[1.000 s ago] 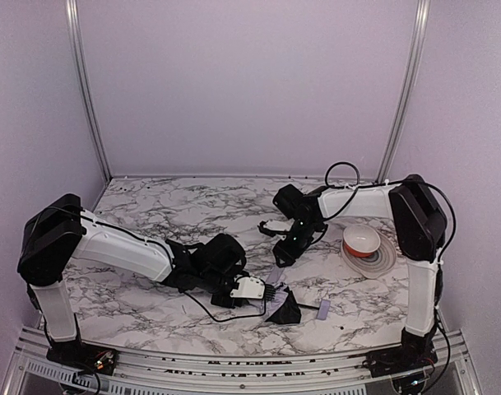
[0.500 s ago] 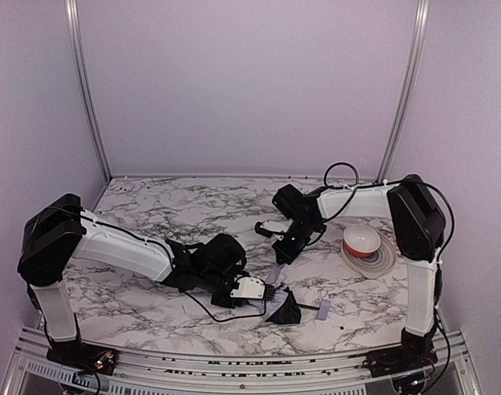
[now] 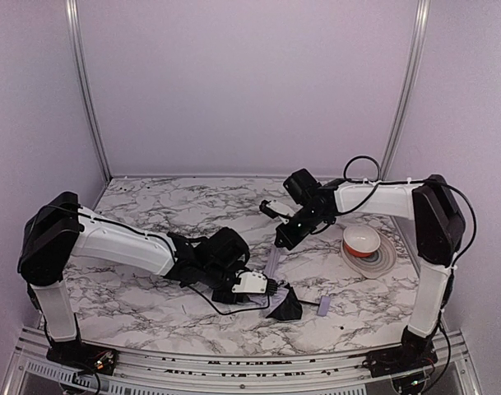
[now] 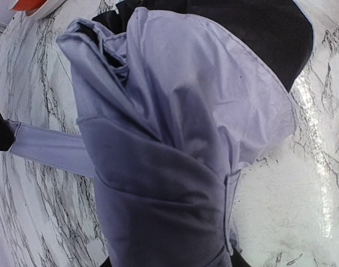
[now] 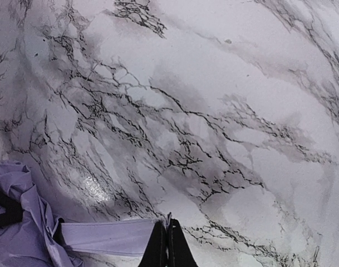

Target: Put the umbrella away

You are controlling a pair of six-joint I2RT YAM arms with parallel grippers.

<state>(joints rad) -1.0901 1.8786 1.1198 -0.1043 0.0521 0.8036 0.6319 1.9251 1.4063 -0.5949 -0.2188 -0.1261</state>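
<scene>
On the marble-patterned tabletop (image 3: 151, 206), near the front edge and about centre: pale lavender fabric umbrella with a black inner side (image 3: 287, 309), bundled flat on the surface. Just right of the bundle, also on the table, at the end of the thin black shaft: small lavender handle (image 3: 322, 307). Directly left of the bundle and touching it: left gripper (image 3: 265, 288), fabric bunched up against it. From the bundle back toward the rear: flat fabric strap (image 3: 272, 262), far end pinched in the closed tips of the right gripper (image 3: 281, 243), behind the umbrella. Well to the right, near the table's right edge: orange-and-white bowl (image 3: 361, 239), seated on a pale round dish (image 3: 383, 262).
</scene>
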